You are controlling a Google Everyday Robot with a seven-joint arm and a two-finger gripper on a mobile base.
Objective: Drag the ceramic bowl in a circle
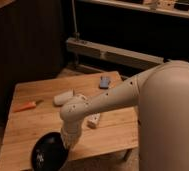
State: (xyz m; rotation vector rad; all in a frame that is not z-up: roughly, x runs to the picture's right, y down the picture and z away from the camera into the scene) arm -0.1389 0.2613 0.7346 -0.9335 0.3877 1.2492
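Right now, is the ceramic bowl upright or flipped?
Upright: the ceramic bowl shows its dark hollow, at the table front edge; gripper at its rim.
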